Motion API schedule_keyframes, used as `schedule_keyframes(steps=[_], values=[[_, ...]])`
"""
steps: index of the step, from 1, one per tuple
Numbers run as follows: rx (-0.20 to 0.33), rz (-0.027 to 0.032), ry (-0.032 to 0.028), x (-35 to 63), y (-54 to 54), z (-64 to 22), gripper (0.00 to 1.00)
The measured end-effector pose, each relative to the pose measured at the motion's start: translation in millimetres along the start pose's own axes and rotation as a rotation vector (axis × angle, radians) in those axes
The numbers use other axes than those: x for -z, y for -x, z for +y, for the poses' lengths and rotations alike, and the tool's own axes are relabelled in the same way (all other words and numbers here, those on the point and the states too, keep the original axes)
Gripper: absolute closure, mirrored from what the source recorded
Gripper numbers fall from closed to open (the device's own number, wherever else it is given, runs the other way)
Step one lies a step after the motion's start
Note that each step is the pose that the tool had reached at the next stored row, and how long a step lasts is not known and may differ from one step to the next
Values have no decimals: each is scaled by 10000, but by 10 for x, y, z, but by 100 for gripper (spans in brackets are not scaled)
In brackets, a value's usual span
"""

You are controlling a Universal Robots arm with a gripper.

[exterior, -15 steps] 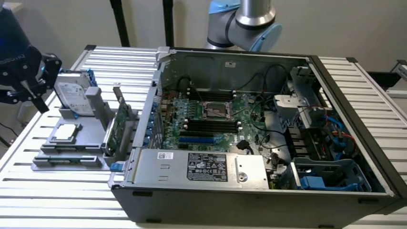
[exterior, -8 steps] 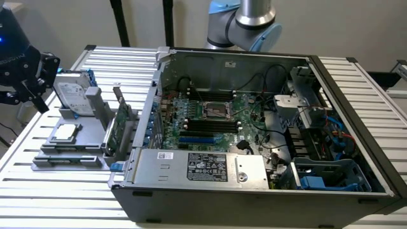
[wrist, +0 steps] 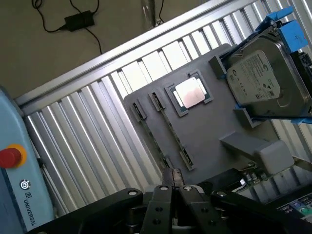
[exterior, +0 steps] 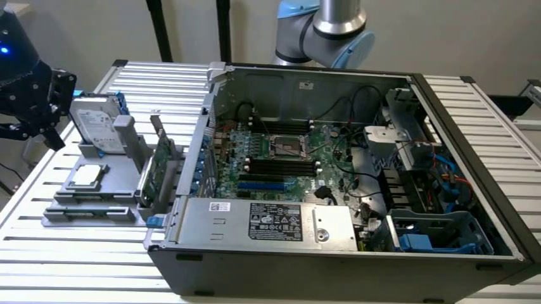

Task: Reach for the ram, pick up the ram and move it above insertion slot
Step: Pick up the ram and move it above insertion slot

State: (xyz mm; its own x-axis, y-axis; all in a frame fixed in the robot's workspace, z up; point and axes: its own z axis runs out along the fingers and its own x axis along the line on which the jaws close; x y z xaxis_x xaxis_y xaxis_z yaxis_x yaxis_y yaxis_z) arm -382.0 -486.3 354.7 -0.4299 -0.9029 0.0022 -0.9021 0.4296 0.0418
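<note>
Item 1: The gripper (wrist: pixel 174 181) hangs at the exterior view's far left, above the slatted metal table (exterior: pixel 76 259). In the wrist view its fingers (wrist: pixel 163 202) are drawn together at the tips with nothing between them. It is clear of all parts.

Item 2: Just right of the gripper, a grey holder (exterior: pixel 116 189) rests on the table. A hard drive (exterior: pixel 95 123) stands upright at its rear in a blue-edged bracket. A processor (exterior: pixel 87 177) lies flat in a square recess in front of the drive.

Item 3: The ram (wrist: pixel 171 129) is seated on edge in a long slot of the holder, just beside the processor. In the wrist view it shows as a thin dark strip. A similar strip runs parallel in the neighbouring slot. The gripper tips are near the slot ends but apart from the ram.

Item 4: A green expansion card (exterior: pixel 161 168) stands upright at the holder's right edge, close to the computer case (exterior: pixel 338 269).

Item 5: The case lies open on the table. The motherboard (exterior: pixel 279 149) is exposed, with black memory slots (exterior: pixel 279 166) across its middle. A power supply (exterior: pixel 262 221) sits along the near wall.

Item 6: The arm (exterior: pixel 328 25) rises behind the case.
</note>
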Motion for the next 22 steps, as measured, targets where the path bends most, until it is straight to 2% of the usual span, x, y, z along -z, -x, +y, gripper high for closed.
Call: schedule_keyframes(steps=[22], values=[[3997, 167, -9, -17, 0, -1, 89]])
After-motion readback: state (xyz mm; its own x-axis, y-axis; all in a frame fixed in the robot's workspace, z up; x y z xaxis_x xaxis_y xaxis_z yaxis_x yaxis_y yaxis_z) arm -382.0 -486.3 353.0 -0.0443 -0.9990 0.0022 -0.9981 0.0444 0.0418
